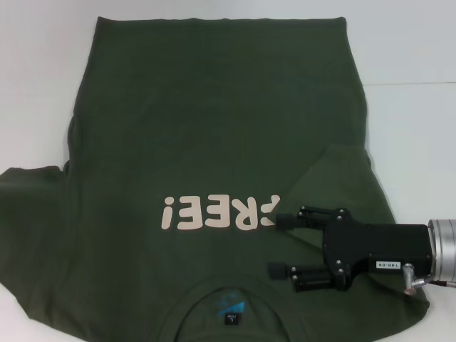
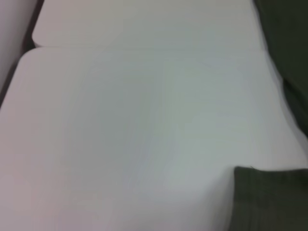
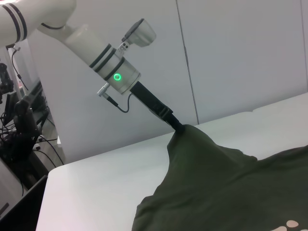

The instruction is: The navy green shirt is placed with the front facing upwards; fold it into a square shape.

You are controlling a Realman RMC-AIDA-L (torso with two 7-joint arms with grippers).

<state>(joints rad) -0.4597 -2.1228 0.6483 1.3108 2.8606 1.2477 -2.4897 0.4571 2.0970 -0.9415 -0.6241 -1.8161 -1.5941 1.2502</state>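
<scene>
White table [image 1: 413, 43] carries the navy green shirt [image 1: 214, 121], spread front up, collar at the table's near edge, "FREE!" print [image 1: 217, 212] reading upside down. Head view: right gripper [image 1: 279, 246] over the shirt's right side, its 2 fingers apart, nothing between. Only the right wrist view shows the left gripper [image 3: 178, 127], clamped on a tented-up peak of shirt. Left wrist view: just table & shirt edges.

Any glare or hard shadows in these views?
Head view: even light, no glare on the navy green shirt; the open right gripper casts no clear shadow. Left wrist view: flat white table, soft shadows beside the shirt. Right wrist view: left gripper, pinching cloth, stands dark against the bright wall.
</scene>
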